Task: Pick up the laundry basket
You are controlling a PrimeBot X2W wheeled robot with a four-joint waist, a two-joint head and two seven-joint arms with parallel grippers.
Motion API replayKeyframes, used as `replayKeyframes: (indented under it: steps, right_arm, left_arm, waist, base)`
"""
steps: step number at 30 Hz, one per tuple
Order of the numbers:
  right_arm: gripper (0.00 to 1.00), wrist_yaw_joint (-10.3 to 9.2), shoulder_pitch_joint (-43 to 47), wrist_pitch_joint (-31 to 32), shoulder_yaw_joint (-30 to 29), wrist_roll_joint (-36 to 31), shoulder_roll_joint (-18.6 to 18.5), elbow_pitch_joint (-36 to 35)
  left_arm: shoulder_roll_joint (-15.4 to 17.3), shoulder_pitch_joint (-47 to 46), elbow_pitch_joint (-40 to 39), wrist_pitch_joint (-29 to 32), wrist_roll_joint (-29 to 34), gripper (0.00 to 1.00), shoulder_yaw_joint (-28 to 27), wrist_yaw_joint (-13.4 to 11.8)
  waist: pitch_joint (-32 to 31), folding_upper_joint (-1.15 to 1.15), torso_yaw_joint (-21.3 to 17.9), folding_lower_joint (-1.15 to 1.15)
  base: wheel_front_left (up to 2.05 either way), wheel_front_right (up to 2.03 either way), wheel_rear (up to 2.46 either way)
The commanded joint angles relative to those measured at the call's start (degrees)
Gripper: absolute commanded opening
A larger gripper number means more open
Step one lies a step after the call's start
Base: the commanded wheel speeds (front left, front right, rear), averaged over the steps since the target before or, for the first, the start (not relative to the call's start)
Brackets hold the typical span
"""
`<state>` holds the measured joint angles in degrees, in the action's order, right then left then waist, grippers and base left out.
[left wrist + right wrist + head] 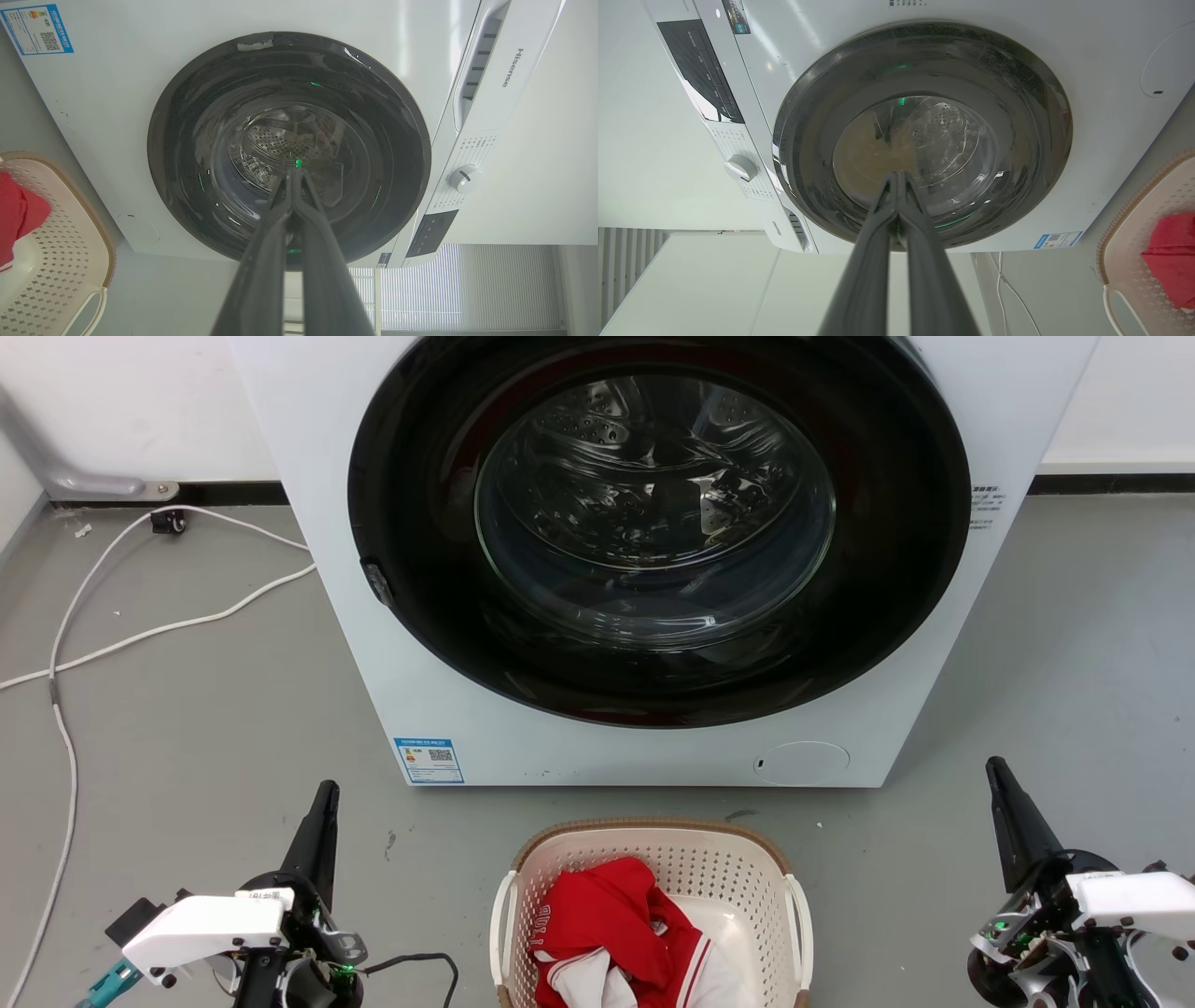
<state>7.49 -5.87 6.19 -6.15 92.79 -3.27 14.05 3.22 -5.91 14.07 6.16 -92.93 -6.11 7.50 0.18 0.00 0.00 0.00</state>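
Note:
The laundry basket [738, 868] is cream-white, perforated, with a brown woven rim and white loop handles on its left and right sides. It stands on the grey floor at the bottom centre of the head view, holding red and white clothes [611, 924]. Part of the laundry basket [60, 238] shows at the left edge of the left wrist view, and the laundry basket [1143, 224] at the right edge of the right wrist view. My left gripper [325, 793] is shut, well left of the basket. My right gripper [995, 767] is shut, well right of it. Both hold nothing.
A white front-loading washing machine [420, 644] with its round dark door closed stands just behind the basket. White cables [140, 635] trail over the floor at the left. Open grey floor lies on both sides of the basket.

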Motion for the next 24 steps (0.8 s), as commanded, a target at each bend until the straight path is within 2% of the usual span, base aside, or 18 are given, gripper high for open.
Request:
replayKeyframes:
  steps: [1, 5, 6, 9, 19, 24]
  right_arm:
    - [0.0, 0.0, -0.7, 0.3, -0.1, -0.2, 0.2, 0.1]
    - [0.0, 0.0, -0.7, 0.2, -0.1, -0.2, 0.2, 0.1]
    - [1.0, 0.01, 0.1, 0.1, 0.0, 0.0, 0.0, 0.1]
    - [1.0, -0.01, 1.2, 0.0, 0.1, 0.0, 0.2, 1.3]
    - [1.0, -0.01, 2.3, -2.9, 1.4, -1.6, 0.2, -1.3]
    - [1.0, -0.01, 2.7, -4.2, 0.7, -3.3, 0.2, -1.4]
  left_arm:
    - [-0.1, -0.6, 0.1, 0.2, 0.3, 0.0, -0.2, 0.1]
    - [-0.1, -0.6, 0.1, 0.2, 0.4, 0.0, -0.2, 0.1]
    - [0.0, 0.1, 0.2, 0.0, 0.0, 1.0, 0.0, 0.0]
    - [-0.3, 1.2, 1.3, -0.2, 0.0, 1.0, 0.2, 0.0]
    - [-0.3, 2.2, -0.9, -3.0, 1.0, 1.0, 1.7, 0.0]
    - [-0.3, 2.3, -1.5, -4.3, 3.0, 1.0, 0.4, 0.0]
  waist:
    - [0.0, 0.0, 0.0, 0.0]
    - [0.0, 0.0, 0.0, 0.0]
    - [0.0, 0.0, 0.0, 0.0]
    - [0.0, 0.0, 0.0, 0.0]
    - [0.0, 0.0, 0.0, 0.0]
    - [0.1, 0.0, 0.0, 0.0]
  base:
    - [0.0, 0.0, 0.0]
    - [0.0, 0.0, 0.0]
    - [0.0, 0.0, 0.0]
    - [0.0, 0.0, 0.0]
    - [0.0, 0.0, 0.0]
    - [0.0, 0.0, 0.0]
